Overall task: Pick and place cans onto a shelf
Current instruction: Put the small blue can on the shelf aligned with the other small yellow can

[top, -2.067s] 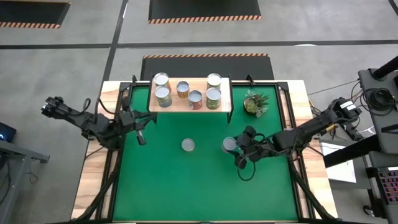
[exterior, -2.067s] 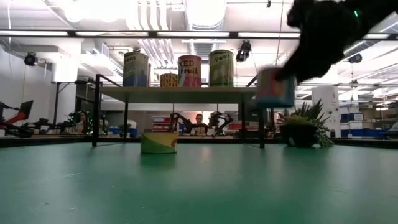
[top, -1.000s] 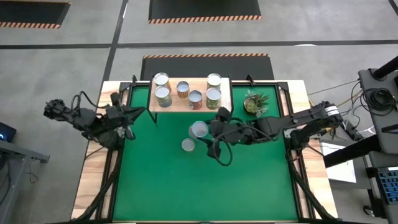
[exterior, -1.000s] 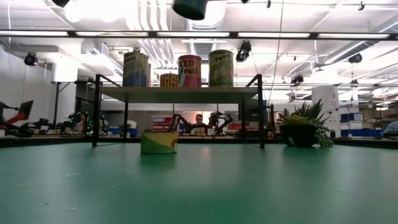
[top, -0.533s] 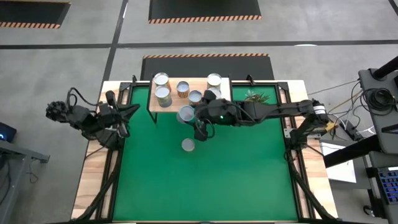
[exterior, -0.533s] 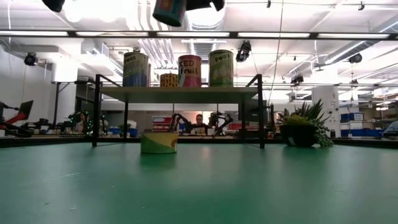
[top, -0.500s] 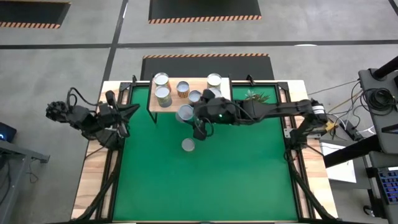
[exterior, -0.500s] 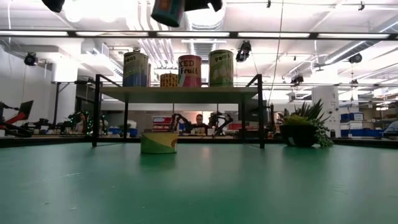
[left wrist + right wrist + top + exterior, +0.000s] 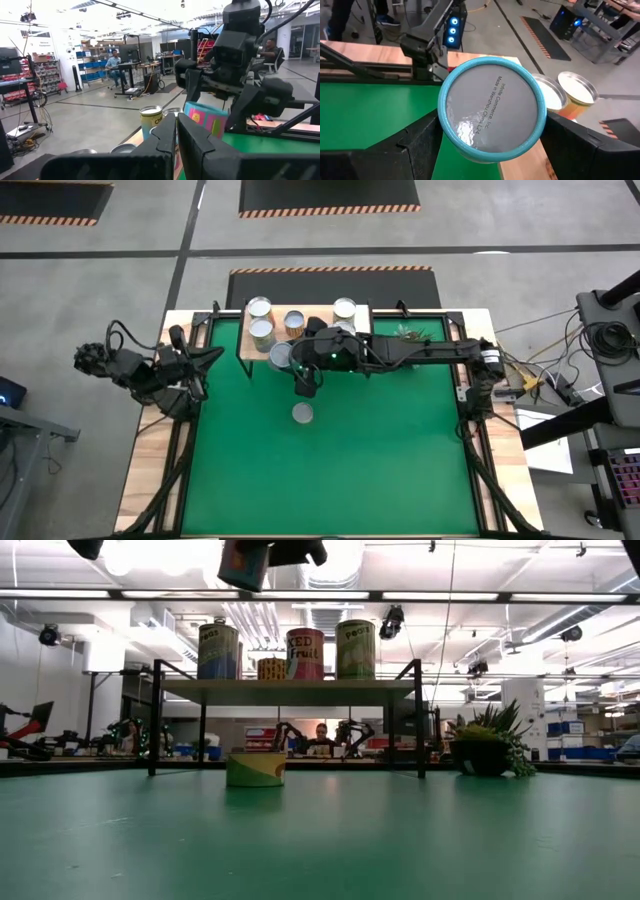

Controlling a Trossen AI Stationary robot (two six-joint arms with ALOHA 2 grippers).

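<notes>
My right gripper [image 9: 284,358] is clamped on a blue-rimmed can [image 9: 491,108], carried high in the air at the front edge of the shelf [image 9: 358,343], toward its left end. I judge the height is there to clear the cans already standing on the board, including the green-labelled can [image 9: 355,650]. One yellow-green can [image 9: 255,769] waits on the green table [image 9: 400,470], in front of the shelf. My left gripper [image 9: 176,142], fingers pressed together and empty, is parked at the table's left edge, out of the way.
</notes>
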